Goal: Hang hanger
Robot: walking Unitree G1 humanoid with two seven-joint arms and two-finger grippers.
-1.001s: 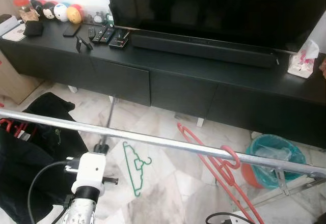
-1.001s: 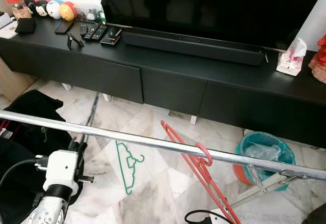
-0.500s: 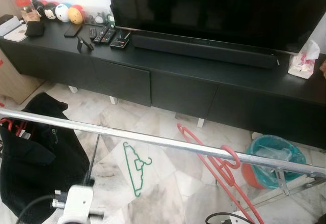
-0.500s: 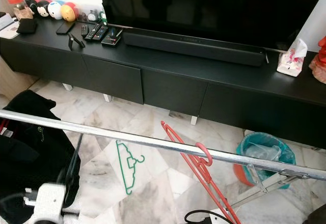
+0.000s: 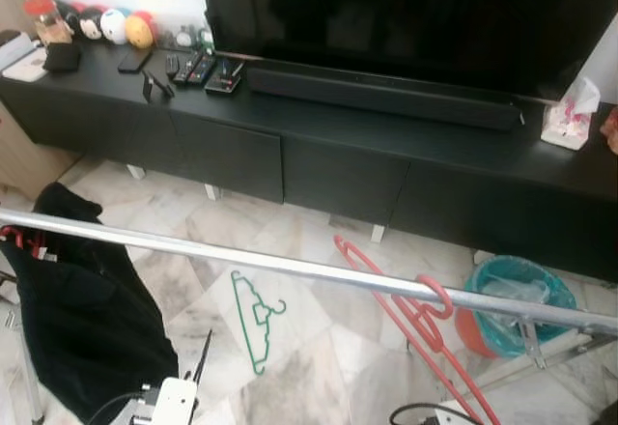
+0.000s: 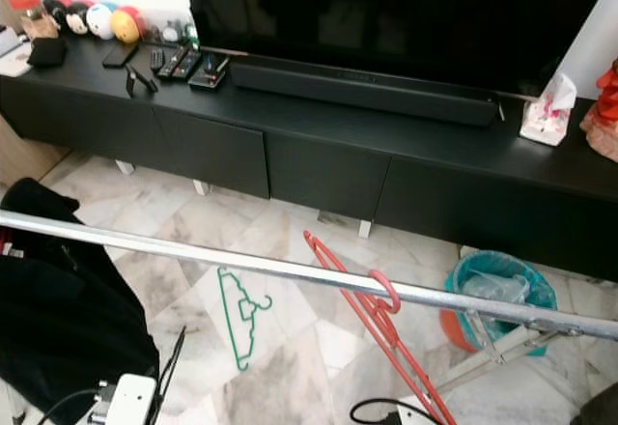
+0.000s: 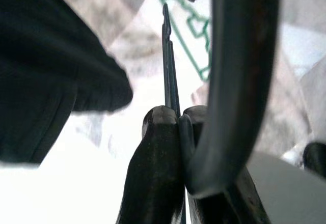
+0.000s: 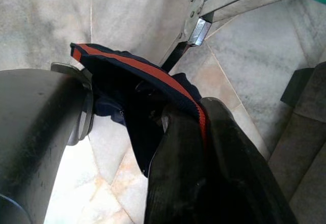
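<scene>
Black and thin, the hanger (image 5: 202, 359) held low at the robot's left stands nearly upright in the left eye view, its visible arm rising from the white wrist block at the bottom edge and leaning slightly to the right, below the silver rail (image 5: 290, 265) that crosses the scene from left to right. A red hanger (image 5: 425, 321) hooks over that rail toward its right end and slants down to the right; a green hanger (image 5: 254, 315) lies flat on the marble floor (image 5: 319, 367) beneath the rail's middle, long axis running away from the robot; a black garment (image 5: 87, 319) hangs from the rail's left end, and a teal bin (image 5: 521, 299) stands on the floor under the right end. The right eye view gives the same layout, the hanger's tip (image 6: 178, 346) just right of the garment's lower edge. In the left wrist view the left gripper (image 7: 178, 119) is pressed together on the hanger's thin arm — the arm runs straight out from between the fingertips (image 7: 159, 132), with a thick dark curve of the hanger passing close beside them. In the right wrist view the right gripper (image 8: 201, 117) is clamped on a dark cloth with an orange stripe (image 8: 137, 76). Compared with a second ago, the left wrist has dropped from just under the rail to the bottom edge — the hanger is well below the rail.
</scene>
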